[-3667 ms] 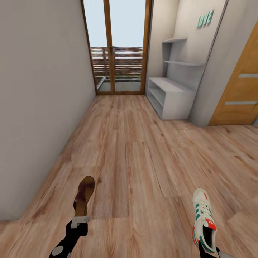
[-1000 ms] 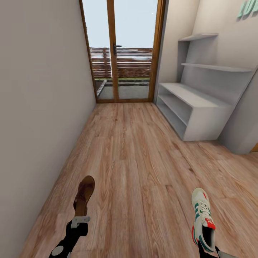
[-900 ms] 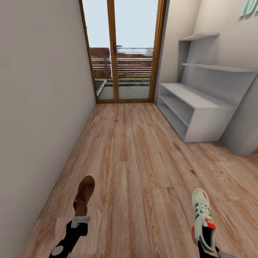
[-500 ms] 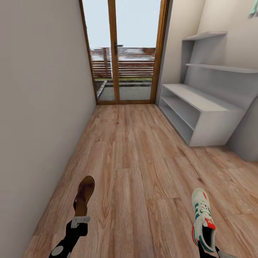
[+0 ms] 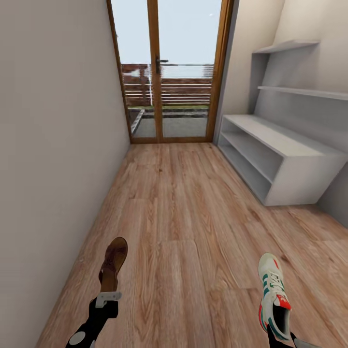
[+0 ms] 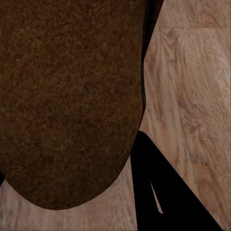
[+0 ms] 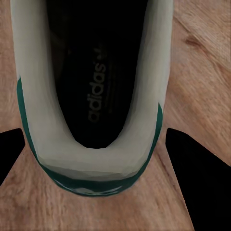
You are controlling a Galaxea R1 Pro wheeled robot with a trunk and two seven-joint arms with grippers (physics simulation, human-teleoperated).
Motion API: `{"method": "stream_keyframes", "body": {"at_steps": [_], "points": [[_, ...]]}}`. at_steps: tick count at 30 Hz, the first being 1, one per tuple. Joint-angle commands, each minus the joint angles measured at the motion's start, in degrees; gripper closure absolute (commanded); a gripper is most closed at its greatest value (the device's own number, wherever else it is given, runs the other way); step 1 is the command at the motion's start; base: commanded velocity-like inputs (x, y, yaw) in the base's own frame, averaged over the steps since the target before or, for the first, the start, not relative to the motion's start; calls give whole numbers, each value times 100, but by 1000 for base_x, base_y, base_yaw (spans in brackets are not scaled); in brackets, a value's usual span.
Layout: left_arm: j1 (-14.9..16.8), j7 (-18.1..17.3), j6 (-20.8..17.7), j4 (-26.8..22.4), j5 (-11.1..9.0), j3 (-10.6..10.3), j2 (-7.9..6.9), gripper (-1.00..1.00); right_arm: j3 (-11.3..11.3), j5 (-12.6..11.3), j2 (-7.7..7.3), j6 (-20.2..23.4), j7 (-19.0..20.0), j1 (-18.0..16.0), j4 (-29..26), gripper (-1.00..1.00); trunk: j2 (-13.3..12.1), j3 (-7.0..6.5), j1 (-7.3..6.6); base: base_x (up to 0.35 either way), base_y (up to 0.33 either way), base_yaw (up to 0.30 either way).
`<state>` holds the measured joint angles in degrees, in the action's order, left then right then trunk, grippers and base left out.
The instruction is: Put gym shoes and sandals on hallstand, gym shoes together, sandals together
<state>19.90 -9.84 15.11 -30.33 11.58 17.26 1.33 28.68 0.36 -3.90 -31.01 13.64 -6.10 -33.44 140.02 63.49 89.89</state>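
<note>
My left gripper (image 5: 108,296) is shut on the heel of a dark brown sandal (image 5: 113,264), held above the corridor floor (image 5: 183,212) at the lower left; its brown sole (image 6: 67,96) is close up in the left wrist view. My right gripper (image 5: 279,333) is shut on the heel of a white gym shoe (image 5: 273,292) with green stripes at the lower right; its dark opening and heel (image 7: 91,110) show in the right wrist view. The pale grey hallstand (image 5: 285,164) stands ahead on the right against the wall, its bench top and shelves bare.
A grey wall (image 5: 53,145) runs close along the left. A wood-framed glass door (image 5: 169,72) closes the corridor's far end. Stepped wall shelves (image 5: 299,89) rise above the bench. Open plank floor lies between me and the hallstand.
The whole view has shifted: the hallstand and door have grown larger and slid right and down, so the camera has moved forward. Both held shoes keep their places in the picture.
</note>
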Motion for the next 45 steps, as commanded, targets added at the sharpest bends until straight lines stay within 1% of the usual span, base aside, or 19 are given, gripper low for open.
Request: {"method": "stream_keyframes", "body": {"at_steps": [1, 10, 45], "points": [[5, -36, 19, -2, 72, 50, 8, 100, 33, -1, 3, -16, 51, -5, 3, 100, 2, 4, 2, 335, 103, 0], [1, -36, 19, -12, 72, 50, 8, 100, 33, -1, 3, -16, 51, -5, 4, 100, 2, 4, 2, 335, 53, 0], [1, -35, 19, -41, 72, 50, 0, 100, 33, -10, 3, -19, 51, -5, -5, 100, 2, 4, 2, 335, 1, 0]]}}
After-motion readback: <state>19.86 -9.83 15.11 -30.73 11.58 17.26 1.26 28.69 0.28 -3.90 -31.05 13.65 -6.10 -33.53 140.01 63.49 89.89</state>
